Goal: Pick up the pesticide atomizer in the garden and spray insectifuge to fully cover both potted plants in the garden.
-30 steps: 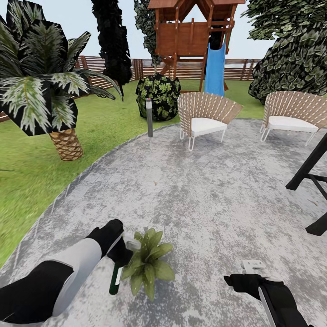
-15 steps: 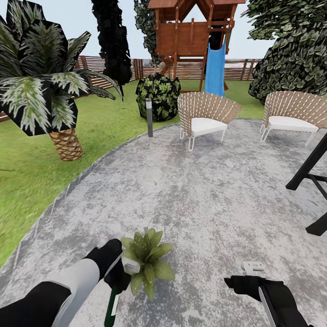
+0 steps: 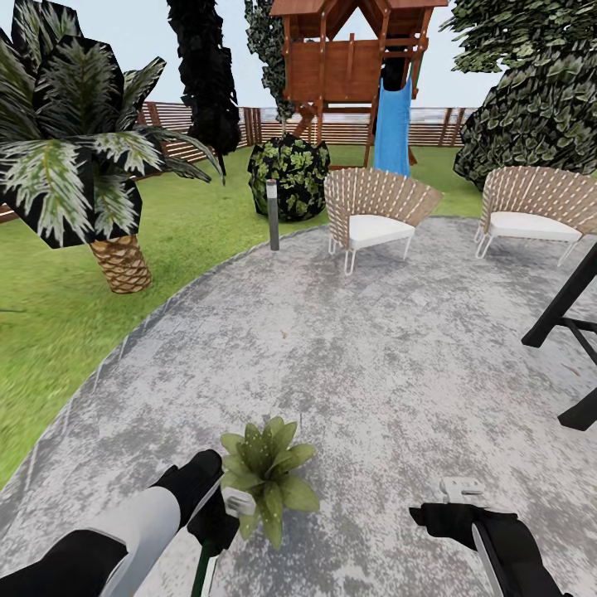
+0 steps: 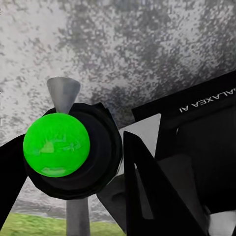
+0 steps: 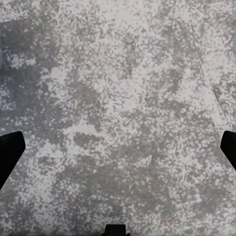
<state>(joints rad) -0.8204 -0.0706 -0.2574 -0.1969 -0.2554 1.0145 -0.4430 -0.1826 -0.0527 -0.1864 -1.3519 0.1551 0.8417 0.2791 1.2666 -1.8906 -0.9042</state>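
Note:
One potted plant (image 3: pixel 265 479), a small rosette of pointed green leaves, stands on the grey patio (image 3: pixel 373 356) just in front of me; the other is out of view. My left gripper (image 3: pixel 215 521) is shut on the pesticide atomizer (image 3: pixel 204 568). Its dark bottle hangs down toward the bottom edge, and a pale grey part of the gripper sits against the plant's left leaves. In the left wrist view the bottle's bright green end (image 4: pixel 56 145) sits between the black fingers (image 4: pixel 147 191). My right gripper (image 3: pixel 456 496) hovers open over bare paving, right of the plant, fingertips (image 5: pixel 10 152) wide apart.
Two wicker chairs (image 3: pixel 373 211) (image 3: pixel 535 211) stand at the patio's far side. A grey bollard lamp (image 3: pixel 273 214) marks the patio edge. A palm (image 3: pixel 120 261) grows on the lawn at left. Black frame legs (image 3: pixel 572 323) cross at right. Fence, bush and playhouse lie beyond.
My left gripper has pulled down and toward me with the atomizer, so the gripper's pale grey part dropped from the plant's upper left to its lower left. The right arm stayed still.

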